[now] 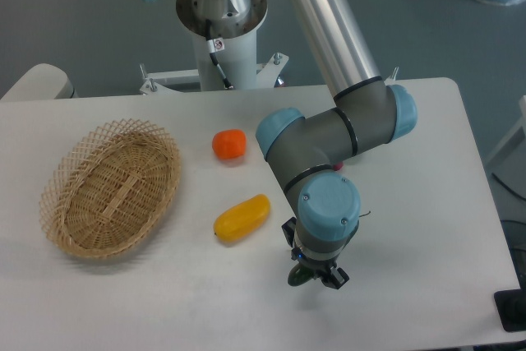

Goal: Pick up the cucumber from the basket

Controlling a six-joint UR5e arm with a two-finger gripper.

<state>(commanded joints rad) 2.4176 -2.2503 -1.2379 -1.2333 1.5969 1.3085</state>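
The tan wicker basket lies on the left of the white table and has nothing in it. My gripper points straight down near the table's front edge, far right of the basket, and is mostly hidden under the blue wrist. A small dark green glossy end of the cucumber sticks out to the left between the fingers. The rest of the cucumber is hidden under the wrist. The jaws look closed on it.
An orange round vegetable lies at the table's middle back. A yellow oblong vegetable lies between the basket and my gripper. The arm's base column stands at the back edge.
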